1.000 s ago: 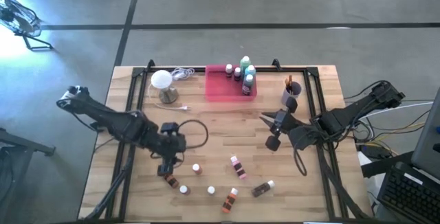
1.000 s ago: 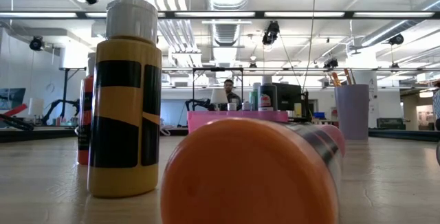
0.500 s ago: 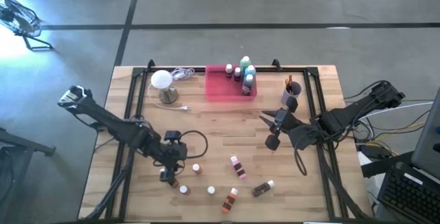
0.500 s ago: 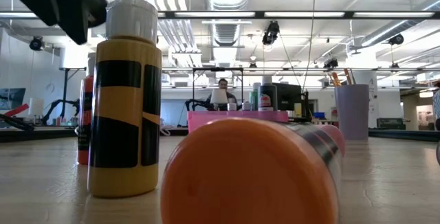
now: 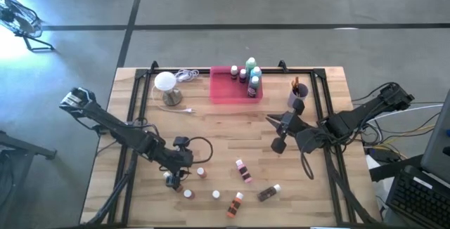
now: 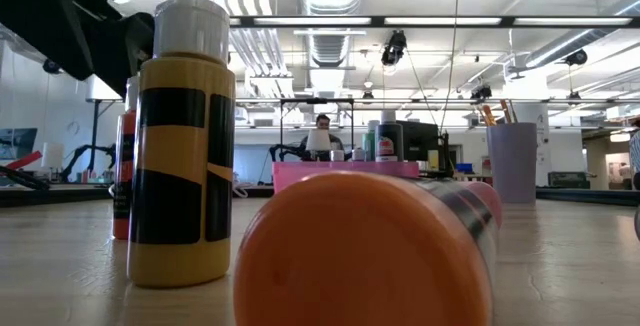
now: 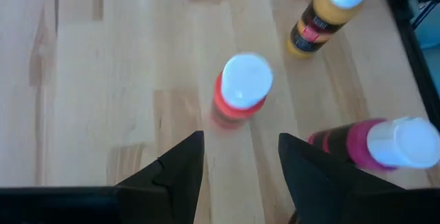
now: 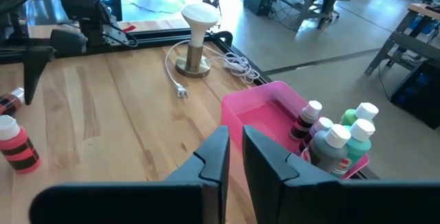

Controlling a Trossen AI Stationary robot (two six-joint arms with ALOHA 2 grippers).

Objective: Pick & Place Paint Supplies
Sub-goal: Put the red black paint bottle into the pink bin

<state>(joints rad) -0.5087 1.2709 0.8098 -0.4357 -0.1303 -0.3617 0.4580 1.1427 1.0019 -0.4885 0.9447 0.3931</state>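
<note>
Since the earlier frame, I see the left hand (image 5: 171,180) has moved down toward the near-left bottles; the right hand (image 5: 271,121) has kept its place right of centre. Left wrist view: the left hand's fingers (image 7: 175,169) stand apart, empty, with a red white-capped bottle (image 7: 238,91) upright just beyond the gap. A pink bottle (image 7: 378,144) stands beside one finger, and a yellow bottle (image 7: 328,12) lies farther off. Right wrist view: the right hand's fingers (image 8: 210,161) are nearly together and hold nothing; beyond them stands the pink tray (image 8: 265,117) with several bottles (image 8: 338,141) in its far corner, and the globe lamp (image 8: 196,37). High view: further small bottles (image 5: 242,170) are scattered on the near half of the tabletop (image 5: 232,131); a cup of paintbrushes (image 5: 298,93) stands right of the tray, near the right hand.
</note>
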